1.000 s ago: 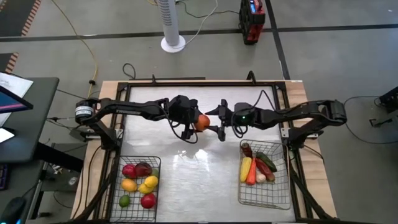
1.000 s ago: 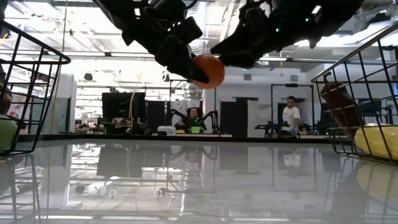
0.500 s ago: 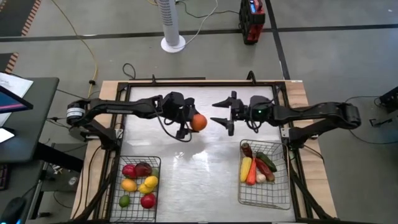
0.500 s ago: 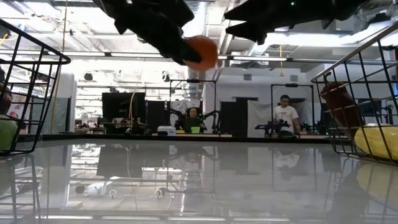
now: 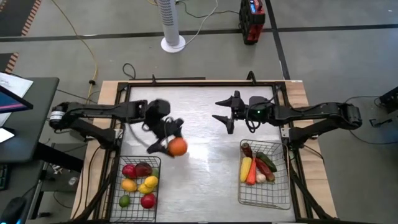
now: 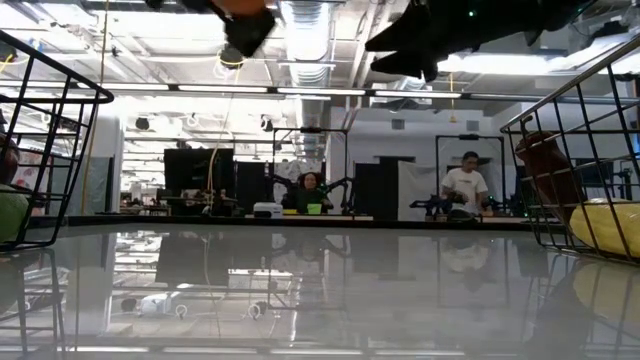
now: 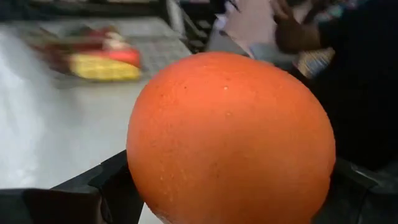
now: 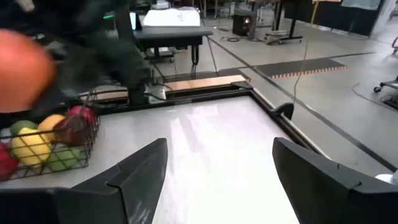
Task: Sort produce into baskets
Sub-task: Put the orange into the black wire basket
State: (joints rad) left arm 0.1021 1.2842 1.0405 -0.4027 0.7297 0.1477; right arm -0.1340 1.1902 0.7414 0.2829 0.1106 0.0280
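We see the left gripper [image 5: 168,143] clasping an orange [image 5: 178,147] between its jaws, the fruit bulging out ahead of the fingertips and filling the left wrist view. Just beyond those jaws, on the side toward the table's near edge, lies the left basket [image 5: 155,160], holding red apples, lemons, a lime and a dark plum. We judge this the relation that counts: the orange hangs beside the basket's top right corner, not yet over the wire grid, so the drop calls for a short carry farther past the rim. The orange is round, so no long axis governs how it falls.

Across the bare middle of the table, the right gripper [image 5: 224,117] hangs with its jaws spread and nothing between them, well apart from the orange. The right basket [image 5: 285,185], with a corn cob, a carrot and a cucumber, sits below it. The left arm is plainly nearer the fruit basket.
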